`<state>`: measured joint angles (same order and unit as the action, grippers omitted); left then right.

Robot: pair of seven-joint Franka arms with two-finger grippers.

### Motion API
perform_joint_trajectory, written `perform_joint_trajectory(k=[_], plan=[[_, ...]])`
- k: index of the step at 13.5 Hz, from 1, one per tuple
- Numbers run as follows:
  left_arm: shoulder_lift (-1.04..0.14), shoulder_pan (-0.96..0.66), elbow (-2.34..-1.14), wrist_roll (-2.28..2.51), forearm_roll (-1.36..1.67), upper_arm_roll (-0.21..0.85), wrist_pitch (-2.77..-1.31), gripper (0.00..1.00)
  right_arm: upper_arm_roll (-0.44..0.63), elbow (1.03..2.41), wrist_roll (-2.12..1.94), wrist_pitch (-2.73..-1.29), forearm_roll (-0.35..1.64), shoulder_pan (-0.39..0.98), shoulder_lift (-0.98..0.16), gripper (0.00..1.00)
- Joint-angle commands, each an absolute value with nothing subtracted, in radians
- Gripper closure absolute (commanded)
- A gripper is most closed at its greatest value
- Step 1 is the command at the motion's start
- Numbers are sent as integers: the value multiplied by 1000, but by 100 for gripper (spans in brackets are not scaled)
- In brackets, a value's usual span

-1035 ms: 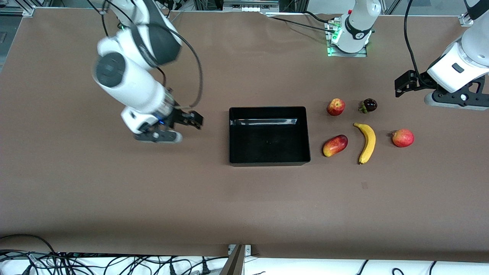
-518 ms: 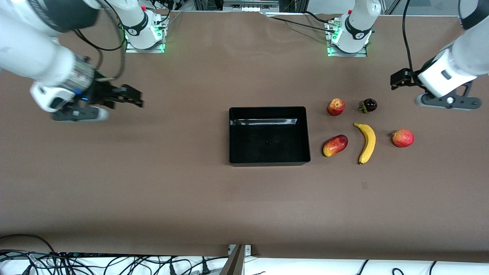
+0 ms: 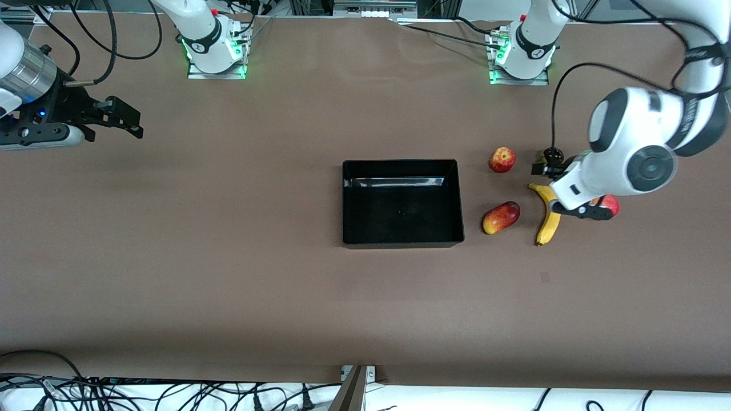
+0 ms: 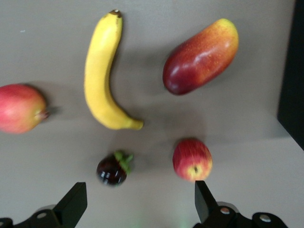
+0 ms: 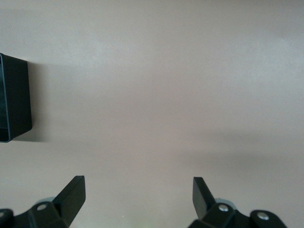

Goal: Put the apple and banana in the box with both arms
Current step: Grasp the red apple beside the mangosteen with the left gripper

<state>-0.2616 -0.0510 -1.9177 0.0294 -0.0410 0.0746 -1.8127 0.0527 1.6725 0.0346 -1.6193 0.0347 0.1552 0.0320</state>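
The apple lies beside the black box, toward the left arm's end of the table. Nearer the camera lies the yellow banana, its upper part covered by the left arm in the front view. My left gripper hangs open in the air over the fruits and holds nothing. My right gripper is open and empty above bare table at the right arm's end; the box's corner shows at the edge of its wrist view.
An oblong red-yellow fruit lies between box and banana. A dark purple fruit with a green stem sits beside the apple. A round red fruit is partly hidden under the left arm.
The right arm has swung from beside the box out to its own end of the table. The left arm has come in from the table's edge over the fruits. Both grippers stayed open.
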Motion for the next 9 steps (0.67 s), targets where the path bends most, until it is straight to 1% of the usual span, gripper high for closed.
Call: perform_joint_trajectory(k=[1, 2, 3, 6, 8, 9], plan=[[-212, -49, -2108, 136, -37, 129, -2001, 0, 29, 1694, 23, -1653, 17, 135, 46, 0], [-212, -51, -2193, 168, -41, 146, -2120, 0, 28, 1690, 23, -1663, 17, 135, 35, 0], [-224, -64, -2235, 190, -55, 181, -2169, 0, 28, 1689, 23, -1667, 17, 133, 32, 0], [-244, -95, -2262, 242, -70, 199, -2193, 0, 29, 1683, 28, -1669, 17, 132, 17, 0], [-256, -101, -2296, 253, -213, 201, -2213, 0, 29, 1652, 31, -1667, 3, 130, -3, 0], [-258, -98, -2302, 253, -221, 201, -2223, 0, 29, 1648, 37, -1670, 3, 130, -6, 0]])
